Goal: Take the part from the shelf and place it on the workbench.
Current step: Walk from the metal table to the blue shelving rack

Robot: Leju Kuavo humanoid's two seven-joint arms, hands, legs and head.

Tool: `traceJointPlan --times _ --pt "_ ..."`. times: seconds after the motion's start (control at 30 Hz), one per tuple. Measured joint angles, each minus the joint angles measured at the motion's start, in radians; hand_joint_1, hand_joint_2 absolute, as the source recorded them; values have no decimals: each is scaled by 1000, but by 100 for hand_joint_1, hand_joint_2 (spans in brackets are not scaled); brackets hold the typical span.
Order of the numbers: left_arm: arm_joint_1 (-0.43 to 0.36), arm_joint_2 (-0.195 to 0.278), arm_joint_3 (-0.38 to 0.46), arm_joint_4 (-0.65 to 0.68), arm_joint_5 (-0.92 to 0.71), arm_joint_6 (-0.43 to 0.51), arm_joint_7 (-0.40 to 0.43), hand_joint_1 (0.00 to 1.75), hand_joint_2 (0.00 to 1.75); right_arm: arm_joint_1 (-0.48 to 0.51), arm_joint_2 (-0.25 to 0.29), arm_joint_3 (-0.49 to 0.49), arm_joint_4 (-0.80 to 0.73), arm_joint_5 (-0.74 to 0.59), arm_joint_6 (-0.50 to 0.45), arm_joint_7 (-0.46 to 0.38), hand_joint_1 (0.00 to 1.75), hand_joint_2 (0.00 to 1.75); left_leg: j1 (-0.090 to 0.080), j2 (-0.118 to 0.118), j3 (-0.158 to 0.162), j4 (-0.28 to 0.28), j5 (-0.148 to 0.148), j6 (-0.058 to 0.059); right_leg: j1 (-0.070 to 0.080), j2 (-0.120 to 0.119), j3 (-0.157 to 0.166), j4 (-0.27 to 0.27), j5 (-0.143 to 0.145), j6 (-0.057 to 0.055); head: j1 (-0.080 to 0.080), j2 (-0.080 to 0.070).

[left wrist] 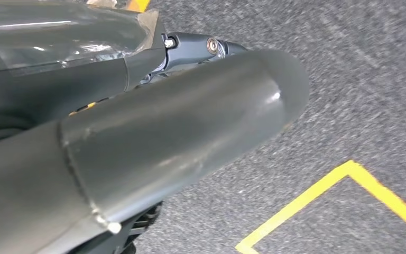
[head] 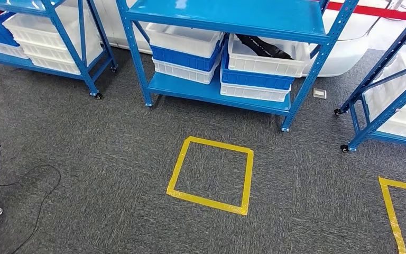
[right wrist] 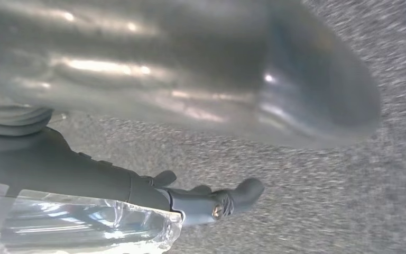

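A black part lies in a white bin stacked on a blue bin, on the right of the lower shelf of the blue rack ahead. My left hand hangs over the grey carpet with its thick thumb across the left wrist view; the fingers behind it are straight and hold nothing. My right hand also hangs above the carpet, its dark fingers stretched out and apart from the thumb, with nothing in them.
A yellow tape square marks the carpet in front of the middle rack, and another tape corner lies at the right. Blue wheeled racks with white bins stand at left and right. A black cable trails at the left.
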Motion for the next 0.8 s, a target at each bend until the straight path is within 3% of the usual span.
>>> traceJointPlan --times 0.07,0.1,0.13,0.2,0.23,0.3,0.37,0.43,0.5,0.57,0.6,0.63,0.67,0.73,0.8 --pt "0 0 0 0 0 0 -1 0 0 0 -1 -3 0 -2 0 -10 0 0 0 -1 5 0 -7 0 -5 0 -76 114 -37 7 1 0" --pt "0 -1 0 0 0 0 -1 0 0 2 -2 -5 0 -4 0 -17 0 0 1 -2 8 0 -12 -2 -8 0 -100 138 -37 15 1 0" --pt "1 -2 0 0 0 0 -1 0 0 3 -2 -7 0 -6 0 -24 0 0 2 -4 14 0 -17 -5 -11 -1 -104 123 -21 25 2 0" --pt "1 -4 0 1 0 0 -2 0 0 5 -2 -12 0 -10 0 -45 0 0 5 -5 27 1 -29 -15 -19 -5 -66 -1 53 48 3 0" --pt "1 -4 0 1 0 0 -2 0 0 4 -2 -15 0 -12 0 -55 0 0 5 -5 36 2 -37 -22 -21 -10 -46 -64 80 50 4 0" --pt "0 -4 0 1 0 -1 -3 0 0 2 -2 -19 0 -16 1 -73 0 0 3 -4 44 5 -49 -36 -18 -17 -27 -125 103 33 5 0" --pt "-1 -3 0 1 0 -1 -4 0 0 1 -2 -22 0 -22 1 -88 0 0 3 -3 52 10 -52 -48 -16 -16 -21 -126 102 5 4 0" --pt "-2 -4 -1 2 -1 -3 -5 0 0 0 -2 -26 -2 -27 1 -102 0 0 7 -4 41 46 -62 -55 -21 -13 -2 -131 103 -11 2 0" --pt "-4 -5 -2 3 -3 -4 -6 0 0 -4 -3 -31 -3 -31 1 -114 0 0 10 -5 -14 145 -94 -63 -23 -11 17 -135 95 -23 0 0" --pt "-5 -5 -5 3 -3 -3 -7 0 0 -7 -2 -37 -3 -36 1 -124 0 0 11 -5 -94 260 -138 -69 -19 -9 26 -135 86 -33 -1 0" --pt "-5 -5 -6 3 -3 -2 -7 0 0 -7 -2 -41 -3 -39 1 -128 0 0 11 -5 -123 287 -147 -70 -18 -8 32 -134 80 -35 -2 0" --pt "-5 -4 -8 4 -3 -1 -7 0 0 -6 -2 -44 -3 -42 1 -130 0 0 12 -5 -137 281 -135 -70 -17 -6 40 -134 74 -36 -2 0" --pt "-4 -4 -9 4 -3 -1 -8 0 0 -6 -2 -47 -3 -43 1 -131 0 0 12 -5 -134 241 -101 -68 -16 -4 49 -135 67 -34 -2 0" --pt "-4 -3 -10 4 -3 -1 -10 0 0 -7 0 -49 -3 -45 1 -132 0 0 9 -5 -95 117 -18 -60 -15 -1 64 -135 52 -28 -2 0" --pt "-5 -2 -10 4 -2 -1 -11 0 0 -10 1 -51 -3 -45 1 -133 0 0 3 -6 -70 46 -1 -49 -12 2 69 -139 39 -17 -2 0"
